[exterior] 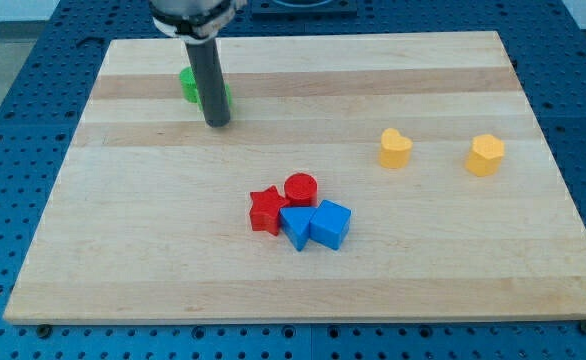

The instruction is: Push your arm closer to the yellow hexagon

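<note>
Surface: pale wooden board (303, 270) lying on a blue perforated table (13, 110), which shows on all sides of it.
Rod: dark, straight, coming down from the view's top at about 11 o'clock from the board's middle.
My tip (217, 123): resting on the board in its upper left part; no pincer exists on this arm, so no open or closed state applies.
Green block (189, 84): just behind the rod at the tip's 11 o'clock, partly hidden by it; shape cannot be told.
Yellow hexagon (486, 154): far toward the view's right, at roughly 3 o'clock from the tip, well apart from it.
Yellow heart (395, 148): near the hexagon at its 9 o'clock, between the tip and the hexagon, not touching either.
Red star (266, 210): in the cluster near the board's middle, at about 5 o'clock from the tip.
Red cylinder (300, 188): touching the star at its 2 o'clock.
Blue triangle-like block (296, 227): against the star at its 4 o'clock.
Blue cube (330, 223): pressed to that blue block's right, at 5 o'clock from the cylinder.
</note>
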Tool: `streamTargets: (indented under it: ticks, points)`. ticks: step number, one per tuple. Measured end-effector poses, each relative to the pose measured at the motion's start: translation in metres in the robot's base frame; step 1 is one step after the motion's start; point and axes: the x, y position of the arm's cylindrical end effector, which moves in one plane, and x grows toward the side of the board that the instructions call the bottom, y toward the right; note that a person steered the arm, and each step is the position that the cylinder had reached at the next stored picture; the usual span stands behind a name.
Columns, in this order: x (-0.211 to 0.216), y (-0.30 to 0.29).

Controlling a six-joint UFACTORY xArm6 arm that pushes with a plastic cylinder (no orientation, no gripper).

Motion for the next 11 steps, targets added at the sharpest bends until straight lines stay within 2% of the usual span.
streamTargets:
  ticks: [1, 2, 4, 5, 6, 7, 8, 9, 11]
  points:
    - [-0.021, -0.013]
    - [-0.025, 0.048]
    - [-0.082, 0.177]
    - [-0.092, 0.253]
    - [-0.061, 0.332]
    - [-0.016, 0.386]
    - [0.058, 0.394]
    - [0.103, 0.400]
    - [0.084, 0.296]
